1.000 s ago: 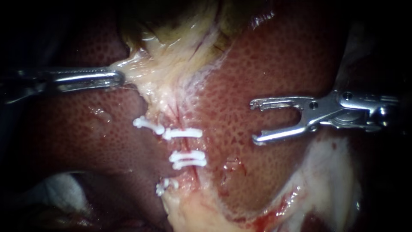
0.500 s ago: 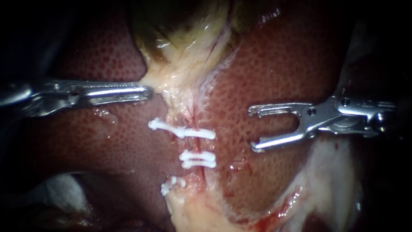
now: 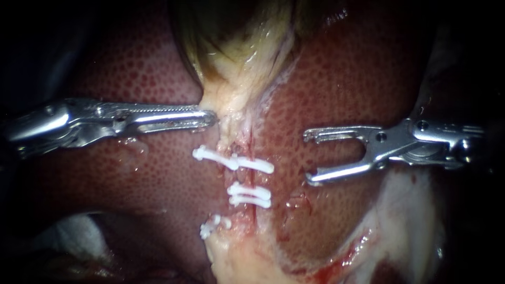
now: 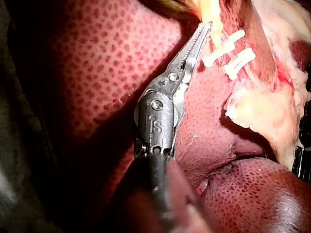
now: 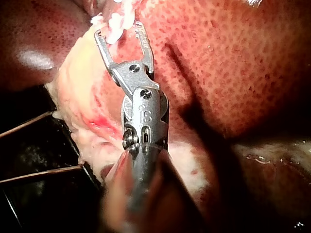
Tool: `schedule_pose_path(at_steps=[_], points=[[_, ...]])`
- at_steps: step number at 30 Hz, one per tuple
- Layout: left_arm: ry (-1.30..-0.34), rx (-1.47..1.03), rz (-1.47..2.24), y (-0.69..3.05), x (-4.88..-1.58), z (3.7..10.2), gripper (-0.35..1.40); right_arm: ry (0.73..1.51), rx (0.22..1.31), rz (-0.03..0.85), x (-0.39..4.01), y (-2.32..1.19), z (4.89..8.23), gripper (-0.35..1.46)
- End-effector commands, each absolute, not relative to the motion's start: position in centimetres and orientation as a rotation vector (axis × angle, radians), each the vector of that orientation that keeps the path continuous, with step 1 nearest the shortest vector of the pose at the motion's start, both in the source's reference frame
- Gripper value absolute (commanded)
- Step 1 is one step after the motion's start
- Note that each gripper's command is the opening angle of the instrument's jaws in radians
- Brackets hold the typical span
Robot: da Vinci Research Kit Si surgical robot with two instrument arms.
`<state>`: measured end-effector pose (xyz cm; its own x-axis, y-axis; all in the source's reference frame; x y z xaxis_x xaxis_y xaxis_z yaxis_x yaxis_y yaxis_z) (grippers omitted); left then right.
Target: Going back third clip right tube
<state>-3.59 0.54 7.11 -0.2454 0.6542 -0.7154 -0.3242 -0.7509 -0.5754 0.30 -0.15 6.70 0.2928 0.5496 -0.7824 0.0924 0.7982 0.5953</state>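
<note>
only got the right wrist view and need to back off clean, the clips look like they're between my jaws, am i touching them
Observer: No. In the endoscope view the right instrument has its jaws open and empty, with bare liver between them and the clips.
Operator: ok and where's my left one
Observer: The left instrument comes in across the liver, jaws shut on the pale tissue just above the top clip.
</note>
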Motion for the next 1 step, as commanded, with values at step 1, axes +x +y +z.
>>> schedule_pose_path(at_steps=[1], points=[[-0.414, -1.388, 2.037, 0.54, -3.58, 7.11, -0.35, 1.254, 0.61, 0.332, 0.3, -0.16, 6.69, 0.5]])
